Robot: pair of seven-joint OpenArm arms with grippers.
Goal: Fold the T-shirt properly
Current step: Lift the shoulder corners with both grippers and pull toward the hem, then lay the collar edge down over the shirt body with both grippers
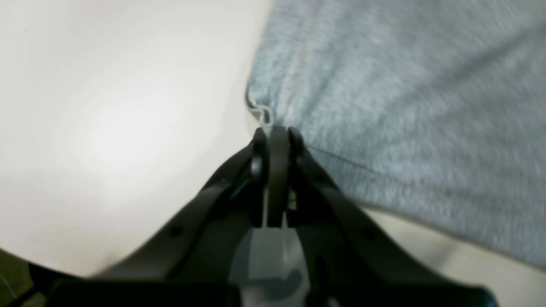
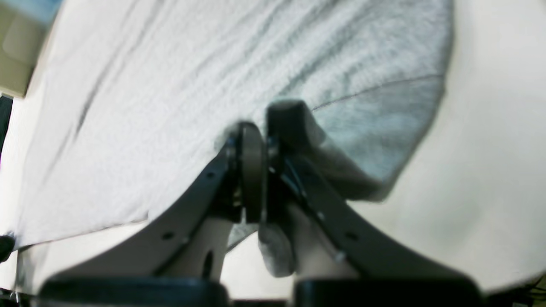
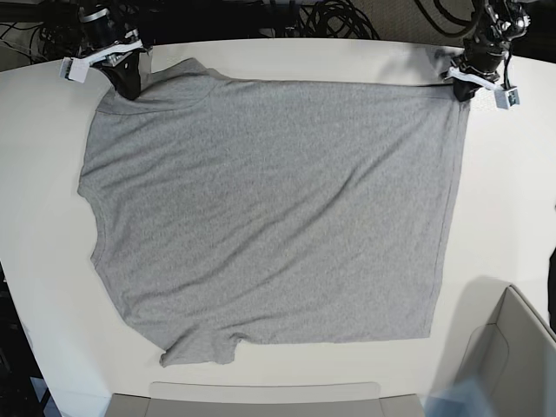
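The T-shirt is pinched at two far corners by closed jaws, its far edge lifted off the surface for folding.

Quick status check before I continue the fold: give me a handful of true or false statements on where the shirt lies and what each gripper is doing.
1. The T-shirt lies spread flat on the table. False: both grippers hold its far edge up.
2. The left gripper is open, clear of the cloth. False: it is shut on the shirt's hem corner.
3. The right gripper pinches cloth near a sleeve. True.
4. Black lettering faces up. False: the visible side is plain grey.
5. The shirt is already folded in half. False: it is unfolded.
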